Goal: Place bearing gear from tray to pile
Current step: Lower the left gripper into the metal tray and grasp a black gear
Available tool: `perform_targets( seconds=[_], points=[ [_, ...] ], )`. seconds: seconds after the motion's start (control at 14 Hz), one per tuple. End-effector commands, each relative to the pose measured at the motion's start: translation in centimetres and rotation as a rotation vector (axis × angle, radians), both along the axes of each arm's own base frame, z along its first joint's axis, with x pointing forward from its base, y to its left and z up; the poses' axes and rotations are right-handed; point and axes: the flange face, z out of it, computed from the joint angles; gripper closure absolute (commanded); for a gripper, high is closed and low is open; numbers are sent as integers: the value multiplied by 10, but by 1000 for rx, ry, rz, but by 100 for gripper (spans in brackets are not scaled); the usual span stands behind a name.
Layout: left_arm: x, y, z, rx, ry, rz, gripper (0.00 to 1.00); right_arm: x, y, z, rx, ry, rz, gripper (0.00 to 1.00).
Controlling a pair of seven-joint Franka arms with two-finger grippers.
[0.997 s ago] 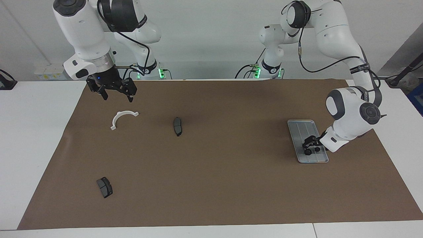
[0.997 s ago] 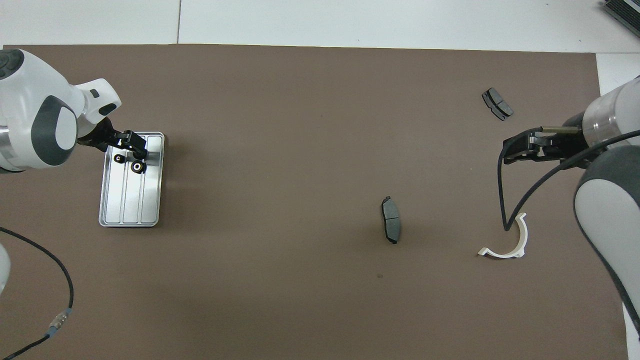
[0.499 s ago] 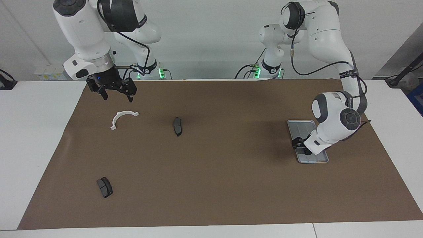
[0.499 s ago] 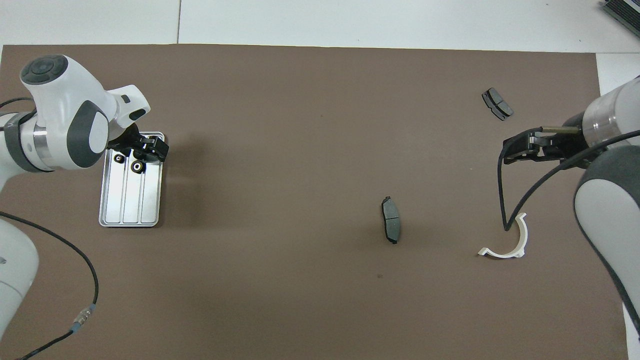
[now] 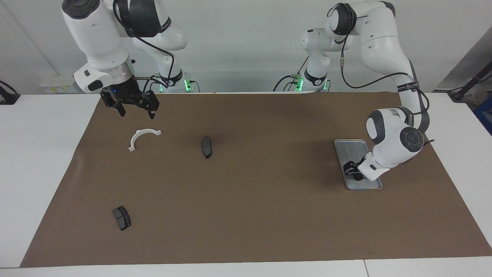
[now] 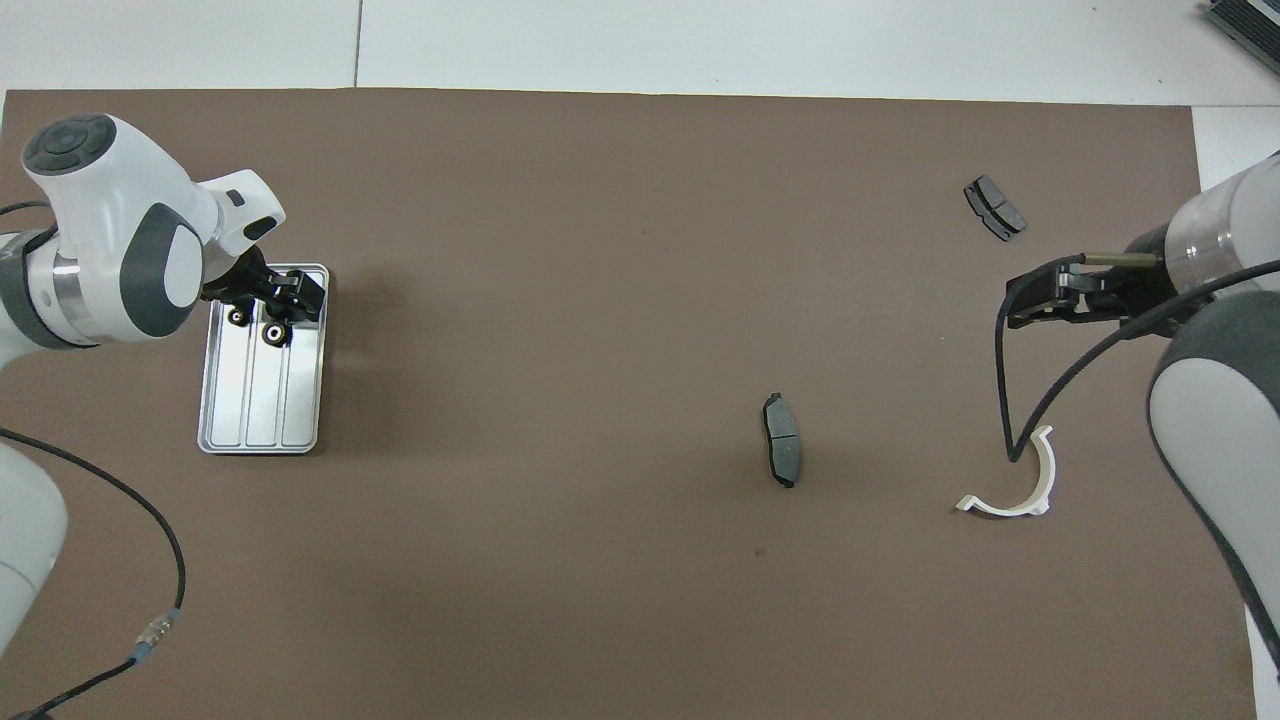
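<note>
The silver tray (image 5: 348, 147) (image 6: 262, 400) lies on the brown mat at the left arm's end of the table. Two small black bearing gears (image 6: 238, 317) (image 6: 272, 333) rest in the tray's end farther from the robots. In the facing view only one gear (image 5: 358, 177) shows; the left hand covers the other. My left gripper (image 5: 351, 168) (image 6: 292, 297) hangs low over that end of the tray, right by the gears. The pile's parts lie scattered toward the right arm's end. My right gripper (image 5: 136, 112) (image 6: 1018, 306) waits open in the air above the mat between the white half-ring bracket (image 5: 143, 137) (image 6: 1012, 489) and the farther brake pad.
One dark brake pad (image 5: 206, 146) (image 6: 782, 452) lies mid-mat. A second brake pad (image 5: 122, 217) (image 6: 994, 207) lies farther from the robots, toward the right arm's end. The left arm's cable (image 6: 150, 560) trails over the mat's near corner.
The left arm's wrist has swung in over the tray and its gripper has shifted a little across the tray's end. Both gears lie where they were. The right arm has not moved.
</note>
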Motion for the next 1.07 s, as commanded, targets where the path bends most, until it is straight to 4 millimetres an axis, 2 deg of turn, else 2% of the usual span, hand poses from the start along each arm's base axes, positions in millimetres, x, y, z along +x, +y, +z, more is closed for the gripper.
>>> perform_targets(
  seconds=[0.0,0.57,1.0],
  points=[
    [0,7,-13,-17,-8,36,15,-6,-3,1,1,-14,23,0],
    [1,10,-16,-16,-10,40,32,-6,-3,1,1,-14,23,0],
    [1,11,-12,-18,-9,35,54,-6,-3,1,1,-12,23,0]
  ],
)
